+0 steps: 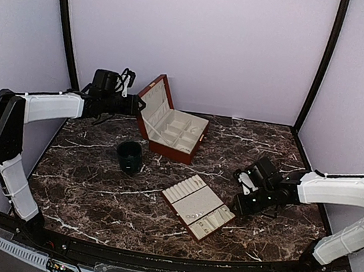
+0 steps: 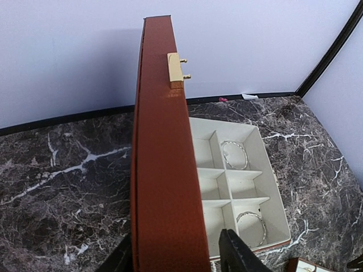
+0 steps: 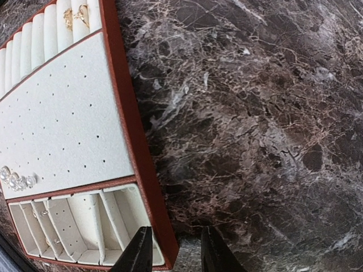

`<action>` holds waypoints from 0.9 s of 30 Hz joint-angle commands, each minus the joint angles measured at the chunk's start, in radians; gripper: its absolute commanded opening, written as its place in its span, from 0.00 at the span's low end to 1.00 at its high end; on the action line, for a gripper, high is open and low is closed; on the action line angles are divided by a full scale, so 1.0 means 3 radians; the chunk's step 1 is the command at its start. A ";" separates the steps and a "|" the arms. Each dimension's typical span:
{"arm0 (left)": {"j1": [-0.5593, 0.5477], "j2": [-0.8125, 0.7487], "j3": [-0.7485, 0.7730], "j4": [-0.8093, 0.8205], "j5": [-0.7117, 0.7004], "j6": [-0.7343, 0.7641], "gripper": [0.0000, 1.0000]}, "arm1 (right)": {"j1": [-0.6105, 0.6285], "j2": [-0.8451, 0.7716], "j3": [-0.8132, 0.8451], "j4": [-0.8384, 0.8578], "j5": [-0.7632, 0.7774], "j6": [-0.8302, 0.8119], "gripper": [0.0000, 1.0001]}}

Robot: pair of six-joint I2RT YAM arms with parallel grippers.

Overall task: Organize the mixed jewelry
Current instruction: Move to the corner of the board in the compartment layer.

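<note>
Since rings [image 3: 76, 16] and studs [image 3: 17, 180] sit in the tray [image 3: 68, 102] by the tabletop's [image 3: 255, 141] near edge and bracelets [image 2: 233, 154] lie in the box [image 1: 170, 150] near its far edge, most looks sorted; the right fingers [image 3: 212, 255] are apart and hold nothing, and I cannot tell if the left fingers [image 2: 235, 255] squeeze the lid [image 2: 161, 170].

Jewelry [image 3: 17, 180] on tray [image 3: 68, 113], box [image 1: 167, 149] behind

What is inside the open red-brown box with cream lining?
A thin silvery loop and a second loop in separate compartments; the raised red-brown lid hides the cells behind it.
</note>
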 commanded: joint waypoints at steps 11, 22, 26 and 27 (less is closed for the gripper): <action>0.0004 -0.0019 0.0155 -0.0089 0.0016 0.0090 0.35 | 0.0135 0.0230 0.0036 0.0268 -0.0034 -0.0004 0.24; 0.0009 -0.0022 0.0177 -0.0114 -0.0013 0.0139 0.34 | 0.0176 0.0325 0.0037 0.0250 0.0074 -0.0043 0.08; 0.0013 -0.0019 0.0178 -0.0114 -0.0080 0.0189 0.32 | 0.0186 0.0259 0.0034 0.0157 0.0211 0.0031 0.04; 0.0014 -0.0013 0.0178 -0.0114 -0.0098 0.0196 0.31 | 0.0183 0.0243 0.0032 0.0129 0.0245 0.0052 0.03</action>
